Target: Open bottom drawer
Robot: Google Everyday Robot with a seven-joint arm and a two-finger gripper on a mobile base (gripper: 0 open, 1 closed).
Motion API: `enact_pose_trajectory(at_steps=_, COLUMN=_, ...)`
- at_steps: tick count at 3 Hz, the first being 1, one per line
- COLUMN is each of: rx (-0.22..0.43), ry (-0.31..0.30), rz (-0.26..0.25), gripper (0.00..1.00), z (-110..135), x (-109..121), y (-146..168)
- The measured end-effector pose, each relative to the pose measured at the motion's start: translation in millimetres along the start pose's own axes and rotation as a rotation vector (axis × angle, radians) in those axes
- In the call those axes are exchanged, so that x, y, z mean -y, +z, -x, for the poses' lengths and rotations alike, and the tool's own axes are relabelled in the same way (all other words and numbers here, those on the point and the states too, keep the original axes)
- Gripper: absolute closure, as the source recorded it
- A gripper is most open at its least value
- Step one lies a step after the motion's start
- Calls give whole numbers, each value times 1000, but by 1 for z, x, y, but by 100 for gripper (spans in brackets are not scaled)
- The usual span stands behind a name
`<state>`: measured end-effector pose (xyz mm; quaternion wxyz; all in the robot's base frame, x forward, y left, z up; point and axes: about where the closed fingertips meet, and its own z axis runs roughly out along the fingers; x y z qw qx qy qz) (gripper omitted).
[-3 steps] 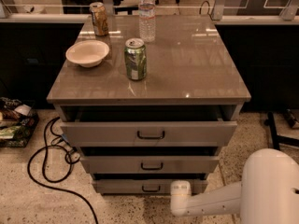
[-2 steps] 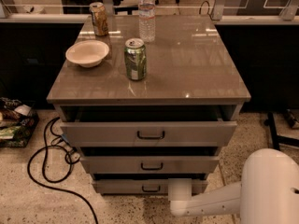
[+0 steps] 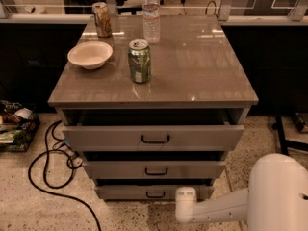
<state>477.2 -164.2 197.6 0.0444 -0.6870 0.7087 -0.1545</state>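
Note:
The bottom drawer (image 3: 120, 192) is the lowest, thinnest grey front of the cabinet, with a small black loop handle (image 3: 155, 195). It stands out a little, with a dark gap above it. The middle drawer (image 3: 154, 169) and top drawer (image 3: 154, 137) also stand partly out. My white arm (image 3: 216, 208) reaches in from the bottom right. Its rounded end (image 3: 186, 203) is just below and right of the bottom drawer's handle. The gripper itself is this rounded end.
On the cabinet top (image 3: 202, 66) are a white bowl (image 3: 90, 55), a green can (image 3: 139, 60), a water bottle (image 3: 151, 14) and a brown can (image 3: 101, 19). A black cable (image 3: 45, 177) loops on the floor at left, next to a basket (image 3: 12, 131). A black stand (image 3: 286, 138) is at right.

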Motion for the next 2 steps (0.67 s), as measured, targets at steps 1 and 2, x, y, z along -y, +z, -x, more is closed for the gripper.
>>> enact_pose_trajectory(at_steps=1, rx=0, ry=0, rz=2, gripper=0, z=0, x=-1, y=1)
enact_pose_trajectory(at_steps=2, rx=0, ry=0, rz=2, gripper=0, z=0, x=-1, y=1)
